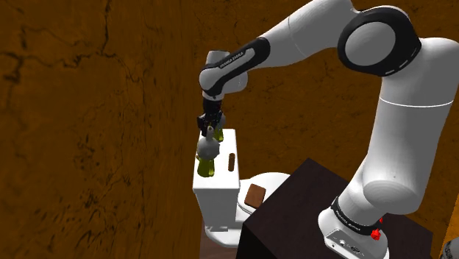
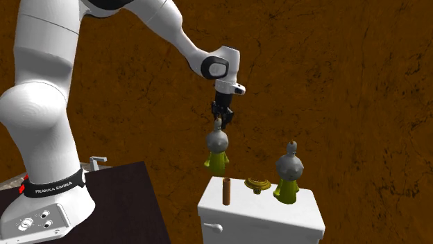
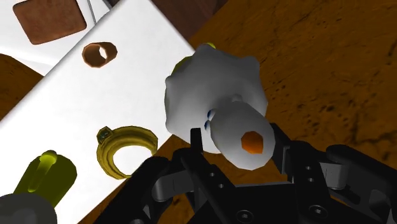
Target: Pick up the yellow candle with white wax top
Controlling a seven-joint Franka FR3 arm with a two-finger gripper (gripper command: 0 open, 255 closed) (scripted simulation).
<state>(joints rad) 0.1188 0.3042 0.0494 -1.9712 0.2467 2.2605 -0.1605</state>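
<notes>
Reads FRANKA EMIKA on the black band round the arm's base. Clamped with the tool onto the pale knob top of the yellow candle, holding it upright in the air, clear of the white toilet tank and just off its edge. Down on the tank lid, well apart from that one: a twin candle, a gold ring, a brown tube standing on end. All round, mottled brown walls.
</notes>
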